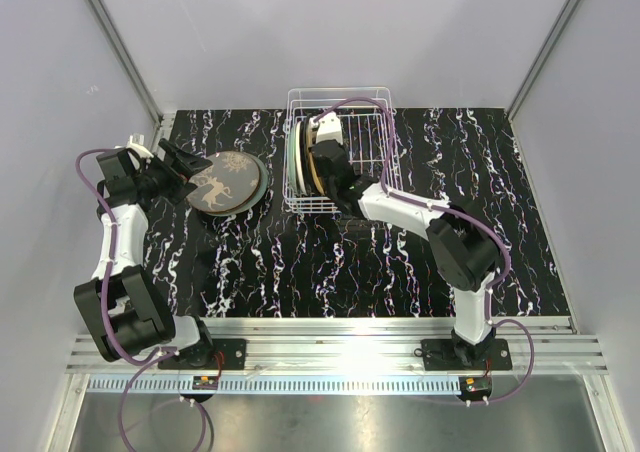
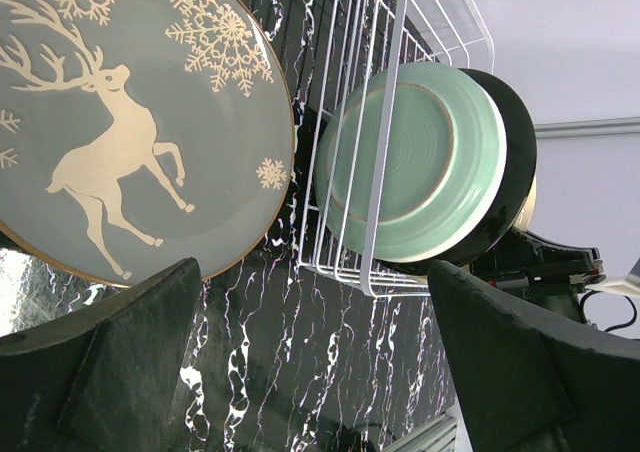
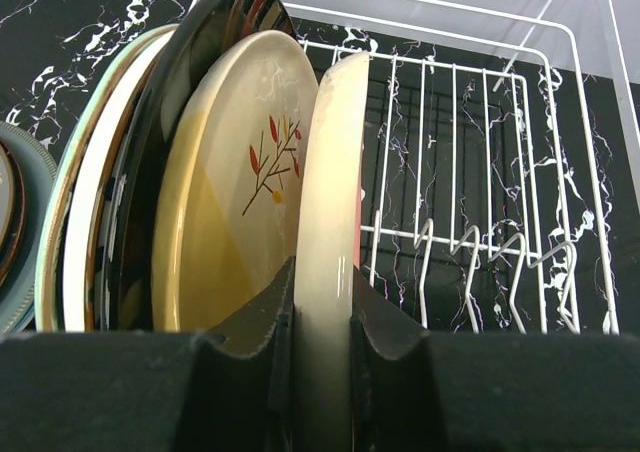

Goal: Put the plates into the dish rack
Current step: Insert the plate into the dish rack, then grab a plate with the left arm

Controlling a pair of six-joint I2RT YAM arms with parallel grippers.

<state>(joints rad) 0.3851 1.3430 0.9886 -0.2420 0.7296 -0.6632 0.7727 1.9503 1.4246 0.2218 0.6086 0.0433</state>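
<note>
The white wire dish rack (image 1: 362, 137) stands at the back middle, with several plates upright at its left end. In the right wrist view these are a pale green plate (image 3: 58, 234), a dark plate (image 3: 185, 67) and a cream plate with a leaf motif (image 3: 235, 187). My right gripper (image 3: 322, 307) is shut on the rim of another cream plate (image 3: 335, 162), held upright in the rack next to the leaf plate. My left gripper (image 2: 320, 372) is open and empty, beside a grey deer plate (image 2: 120, 122) that tops a small stack (image 1: 228, 182) on the table.
Bare divider prongs (image 3: 490, 247) fill the right part of the rack. The black marbled table (image 1: 330, 262) runs to grey walls at the back and sides. My right arm (image 1: 420, 212) reaches in across the rack's front right corner.
</note>
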